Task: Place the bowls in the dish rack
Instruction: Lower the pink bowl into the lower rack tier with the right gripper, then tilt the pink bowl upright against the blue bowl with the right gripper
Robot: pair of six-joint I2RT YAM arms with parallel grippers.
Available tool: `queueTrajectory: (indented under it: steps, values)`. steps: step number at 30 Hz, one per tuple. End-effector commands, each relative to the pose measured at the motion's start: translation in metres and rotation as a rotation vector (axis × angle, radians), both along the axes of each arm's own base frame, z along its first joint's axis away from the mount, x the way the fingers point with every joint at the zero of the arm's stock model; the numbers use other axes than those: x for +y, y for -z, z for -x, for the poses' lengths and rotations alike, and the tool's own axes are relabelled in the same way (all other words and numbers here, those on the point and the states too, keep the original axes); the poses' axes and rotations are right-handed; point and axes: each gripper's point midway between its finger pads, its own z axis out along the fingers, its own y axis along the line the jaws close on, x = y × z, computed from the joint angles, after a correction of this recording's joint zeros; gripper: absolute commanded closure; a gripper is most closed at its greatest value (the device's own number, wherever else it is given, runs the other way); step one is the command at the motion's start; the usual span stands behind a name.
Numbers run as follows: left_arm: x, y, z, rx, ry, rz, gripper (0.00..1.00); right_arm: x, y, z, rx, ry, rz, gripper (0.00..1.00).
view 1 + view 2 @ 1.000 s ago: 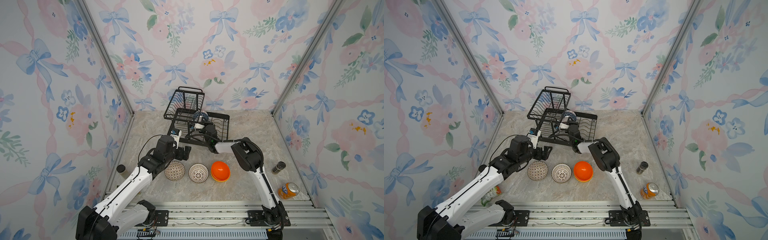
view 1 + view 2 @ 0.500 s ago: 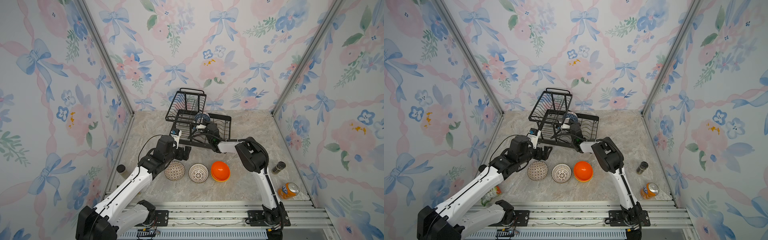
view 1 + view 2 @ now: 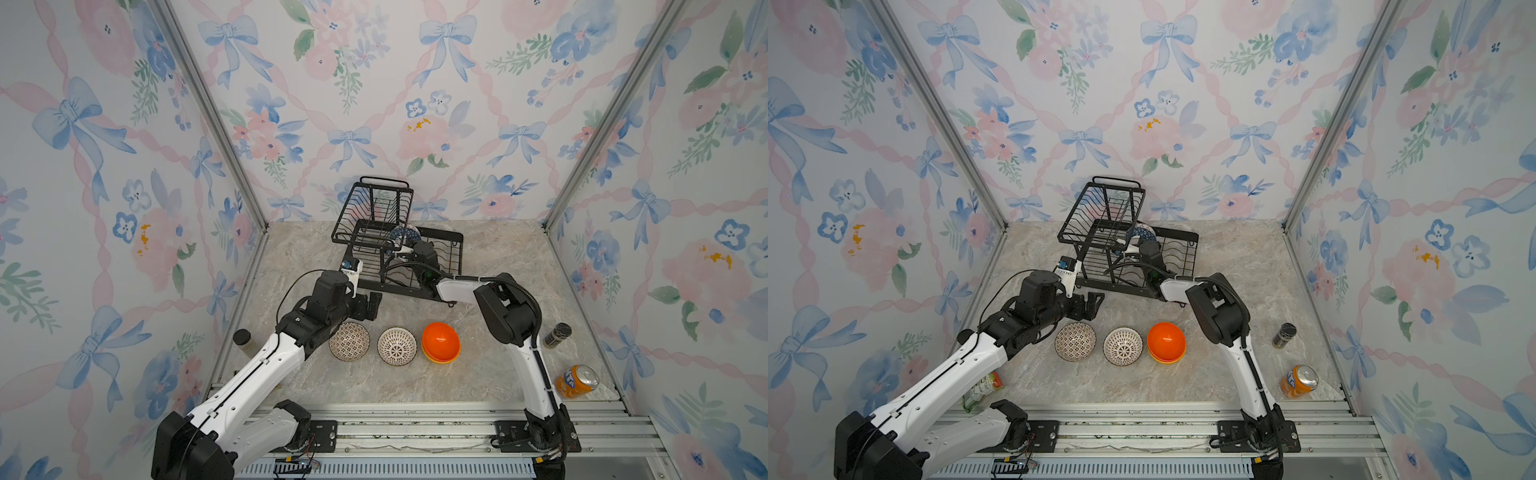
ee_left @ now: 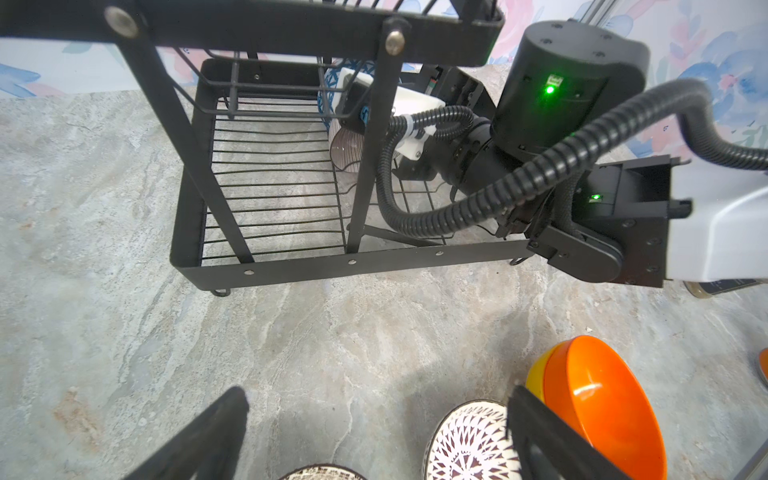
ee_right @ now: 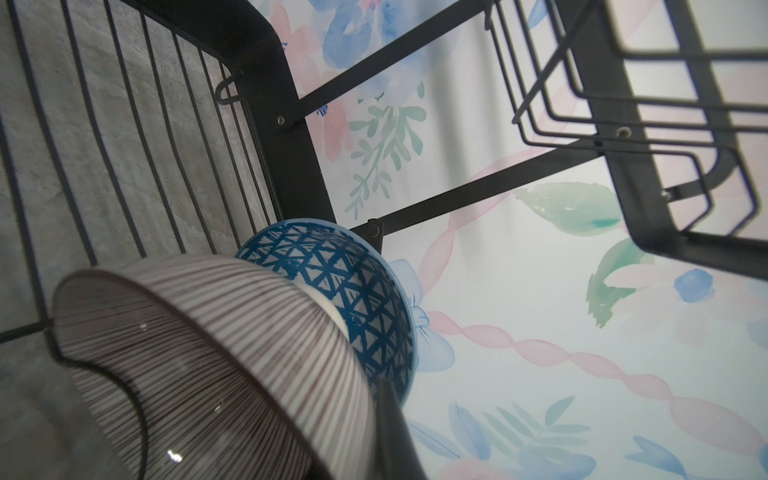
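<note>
Pink-striped bowl [image 5: 187, 353], clenched in the right tool [image 5: 382, 415], leans beside the blue bowl [image 5: 332, 270] (left tool [image 4: 376, 399] released).

No txt fully legible. Orange soda can [image 3: 577, 381], well apart from right gripper [image 3: 402, 245], by that arm's base: blue logo w/ white letters, partial, unreadable. Blue sticker [image 3: 347, 264] on left wrist cam: too small.

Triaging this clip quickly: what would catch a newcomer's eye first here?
The right gripper reaches into the black dish rack at the back, shut on a striped bowl beside a blue triangle-patterned bowl. In front, a dark lattice bowl, a pale lattice bowl and an orange bowl sit in a row on the marble table, all framed by bow-and-flower wallpaper.
</note>
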Motion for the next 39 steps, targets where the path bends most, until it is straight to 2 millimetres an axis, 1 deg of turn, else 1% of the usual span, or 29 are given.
queueTrajectory:
  steps: [1,13,18,24,28,31,39]
  values:
    - [0.001,0.003,0.003,0.004,-0.009,0.005,0.02,-0.038,0.013,-0.008,0.073,0.132,0.061,1.0]
    - [0.001,0.004,0.005,0.009,-0.01,0.007,0.02,-0.05,0.011,-0.013,0.066,0.25,0.03,1.0]
    - [0.001,0.006,0.005,0.011,-0.012,0.006,0.02,-0.053,0.01,-0.014,0.082,0.273,0.015,1.0]
    - [0.001,0.005,0.006,0.011,-0.011,0.008,0.02,-0.053,0.015,-0.013,0.09,0.276,0.02,1.0]
    - [0.001,0.004,0.007,0.007,-0.012,0.008,0.02,-0.051,0.014,-0.012,0.088,0.272,0.021,0.95]
    - [0.001,0.005,0.007,0.008,-0.011,0.009,0.02,-0.051,0.014,-0.012,0.089,0.273,0.022,0.95]
    - [0.0,0.005,0.008,0.008,-0.011,0.009,0.02,-0.053,0.011,-0.012,0.086,0.275,0.02,0.87]
